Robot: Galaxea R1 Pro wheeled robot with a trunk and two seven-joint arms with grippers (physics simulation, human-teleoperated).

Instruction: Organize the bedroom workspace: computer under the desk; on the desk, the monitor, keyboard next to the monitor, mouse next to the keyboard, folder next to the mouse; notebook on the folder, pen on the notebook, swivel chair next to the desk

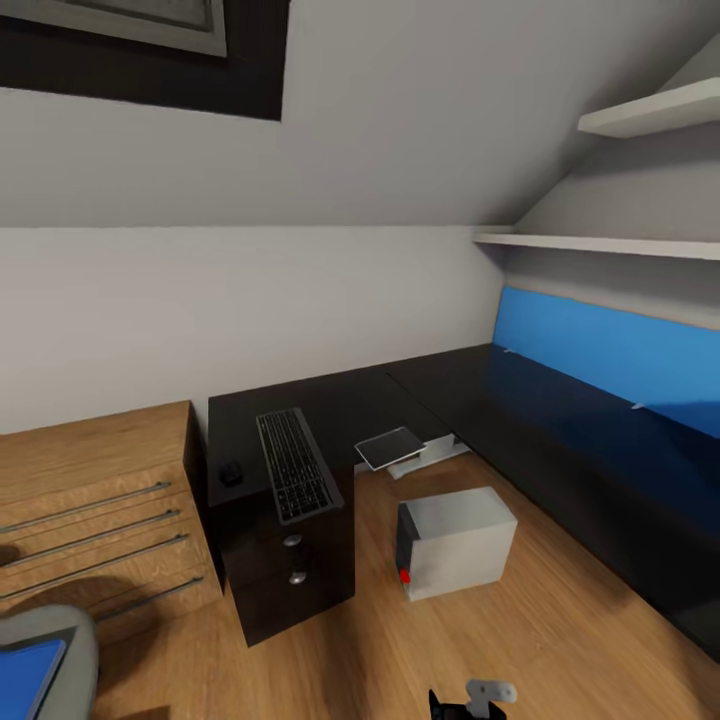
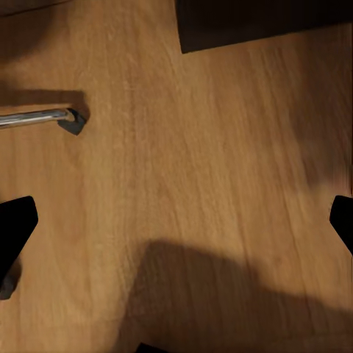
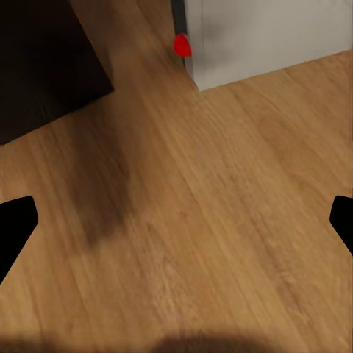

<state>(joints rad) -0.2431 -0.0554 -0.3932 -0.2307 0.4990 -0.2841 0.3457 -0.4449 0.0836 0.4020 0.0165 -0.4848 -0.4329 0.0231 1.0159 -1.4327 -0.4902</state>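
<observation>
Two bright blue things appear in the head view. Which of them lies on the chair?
The folder, at the lower left corner, lies flat on the swivel chair's grey seat. The other is the long blue panel standing upright along the desk's back.

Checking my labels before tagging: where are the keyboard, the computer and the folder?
keyboard point(image 1: 294, 465), head view, middle of the dark keys.
computer point(image 1: 462, 540), head view, light grey side panel.
folder point(image 1: 28, 678), head view, blue cover at the picture's lower left corner.

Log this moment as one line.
computer on floor | keyboard on black cabinet | folder on swivel chair | both grippers open, empty
</observation>
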